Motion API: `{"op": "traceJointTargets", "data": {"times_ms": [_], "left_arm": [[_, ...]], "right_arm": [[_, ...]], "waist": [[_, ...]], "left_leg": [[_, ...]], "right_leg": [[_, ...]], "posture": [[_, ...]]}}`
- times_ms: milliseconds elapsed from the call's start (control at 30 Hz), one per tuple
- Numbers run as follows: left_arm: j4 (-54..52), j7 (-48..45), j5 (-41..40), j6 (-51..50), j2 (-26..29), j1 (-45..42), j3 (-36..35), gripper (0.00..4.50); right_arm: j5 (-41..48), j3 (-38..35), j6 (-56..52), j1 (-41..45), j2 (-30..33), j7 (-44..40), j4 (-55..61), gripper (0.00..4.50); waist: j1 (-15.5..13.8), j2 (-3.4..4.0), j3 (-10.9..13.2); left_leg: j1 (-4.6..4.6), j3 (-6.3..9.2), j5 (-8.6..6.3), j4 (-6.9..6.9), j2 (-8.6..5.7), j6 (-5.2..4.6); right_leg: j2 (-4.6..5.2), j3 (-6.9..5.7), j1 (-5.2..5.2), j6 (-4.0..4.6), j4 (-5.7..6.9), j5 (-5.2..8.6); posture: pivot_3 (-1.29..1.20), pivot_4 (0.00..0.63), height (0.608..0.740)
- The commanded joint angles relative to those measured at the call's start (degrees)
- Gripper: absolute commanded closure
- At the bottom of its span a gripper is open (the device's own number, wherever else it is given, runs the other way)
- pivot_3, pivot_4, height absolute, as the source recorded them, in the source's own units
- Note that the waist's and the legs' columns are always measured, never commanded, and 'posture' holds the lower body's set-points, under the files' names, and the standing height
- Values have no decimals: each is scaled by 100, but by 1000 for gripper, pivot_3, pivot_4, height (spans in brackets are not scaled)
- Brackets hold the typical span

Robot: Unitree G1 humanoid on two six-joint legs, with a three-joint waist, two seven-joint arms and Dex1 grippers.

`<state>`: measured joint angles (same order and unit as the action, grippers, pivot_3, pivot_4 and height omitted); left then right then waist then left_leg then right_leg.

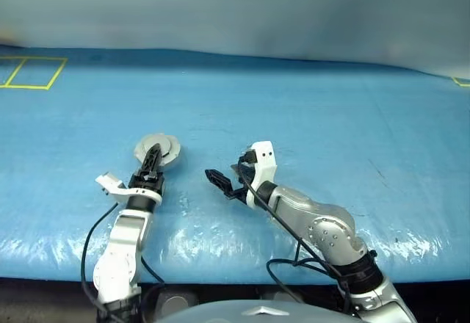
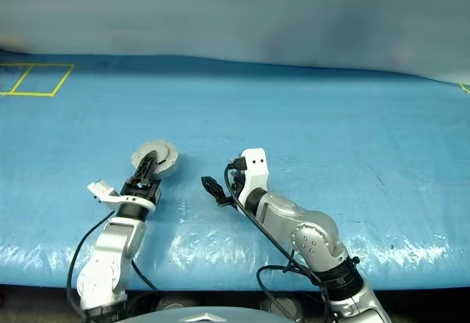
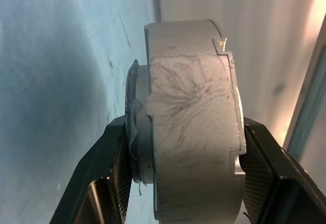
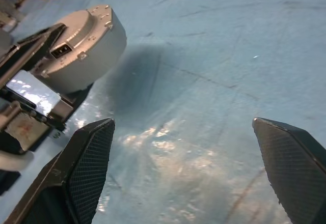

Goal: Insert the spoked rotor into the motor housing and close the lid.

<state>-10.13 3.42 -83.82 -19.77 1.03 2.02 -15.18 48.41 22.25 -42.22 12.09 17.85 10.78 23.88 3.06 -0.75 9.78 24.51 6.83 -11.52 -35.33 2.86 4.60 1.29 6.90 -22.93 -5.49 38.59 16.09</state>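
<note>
On the left, the left gripper [image 1: 152,155] was clamped across the closed motor housing [image 1: 157,149], a finger on each flat face, pinching the lid [image 3: 196,132] against the body and holding the assembly above the blue table [image 1: 308,110]. To its right, the right gripper [image 1: 222,182] hung wide apart and empty beside it, apparently finished with its part. The spoked rotor was presumably shut inside.

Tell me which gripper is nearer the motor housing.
Left. The left gripper is clamped on the closed motor housing, one finger on each face. The right gripper hangs open beside it above the blue table, apart from the housing, holding nothing.
</note>
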Motion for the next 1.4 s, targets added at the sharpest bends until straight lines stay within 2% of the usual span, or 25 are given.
{"op": "traceJointTargets", "data": {"times_ms": [33,200,300,467,600,767,867,967,1067,1100,1233,1400], "left_arm": [[907,-176,349,0,394,-1145,-328,2108],[2395,-593,849,-82,595,-2596,-547,2108],[3382,-895,1168,-87,645,-3428,-663,2108],[5207,-1119,1960,115,695,-4577,-850,2108],[6468,-1192,2522,291,764,-5190,-1026,2108],[7128,-1446,3244,286,840,-5273,-983,2108],[7110,-1492,3406,70,865,-5058,-1079,2108],[6927,-1374,3573,-232,911,-4711,-1112,1136],[6481,-1171,3723,-656,953,-4273,-1085,154],[6269,-1061,3788,-826,976,-4085,-1056,32],[5057,-542,3858,-1606,984,-3159,-1012,32],[3175,-32,3731,-2635,965,-1788,-1033,32]], "right_arm": [[-1166,232,398,-142,230,-306,310,0],[-2020,364,555,-453,257,-619,298,0],[-2836,456,742,-526,197,-440,298,0],[-3801,614,947,-553,62,-454,152,0],[-4275,640,1006,-712,20,-599,122,0],[-4468,478,936,-974,-201,-757,169,0],[-4647,505,790,-1046,-219,-864,187,0],[-4701,477,710,-1105,-365,-958,168,0],[-4800,506,697,-1052,-468,-1057,133,0],[-4859,536,691,-1011,-485,-1099,95,0],[-5049,597,665,-949,-567,-1229,-75,0],[-5163,605,622,-858,-593,-1506,-182,0]], "waist": [[-27,-6,2],[-54,-10,3],[-71,-11,4],[-73,-12,5],[-15,-12,5],[14,-10,3],[44,-11,1],[68,-7,-7],[123,10,-24],[145,19,-37],[231,31,-101],[303,44,-179]], "left_leg": [[1,4,7,0,-1,0],[8,7,11,2,-7,1],[12,11,12,5,-12,2],[17,13,21,11,-15,16],[17,13,26,23,-16,26],[5,19,26,24,-16,25],[-6,19,23,20,-17,18],[-24,20,19,21,-16,6],[-96,19,15,30,-16,0],[-106,19,14,31,-15,0],[-179,6,11,41,-15,-1],[-259,-8,5,66,-10,4]], "right_leg": [[-1,-3,0,-4,0,-3],[2,-2,1,-11,-8,-11],[6,-4,3,12,-16,-26],[10,-8,10,4,-49,-32],[11,-8,10,8,-58,-33],[15,-17,24,8,-58,-32],[15,-17,36,7,-55,-33],[15,-16,48,-2,-51,-28],[15,-13,113,-18,-48,-13],[15,-12,121,-19,-48,-11],[15,3,181,-18,-48,-9],[16,13,229,24,-50,16]], "posture": [[0,150,740],[0,150,740],[0,150,740],[0,150,740],[0,150,740],[0,150,740],[0,150,740],[0,150,740],[0,150,740],[0,150,740],[0,150,740],[0,150,740]]}}
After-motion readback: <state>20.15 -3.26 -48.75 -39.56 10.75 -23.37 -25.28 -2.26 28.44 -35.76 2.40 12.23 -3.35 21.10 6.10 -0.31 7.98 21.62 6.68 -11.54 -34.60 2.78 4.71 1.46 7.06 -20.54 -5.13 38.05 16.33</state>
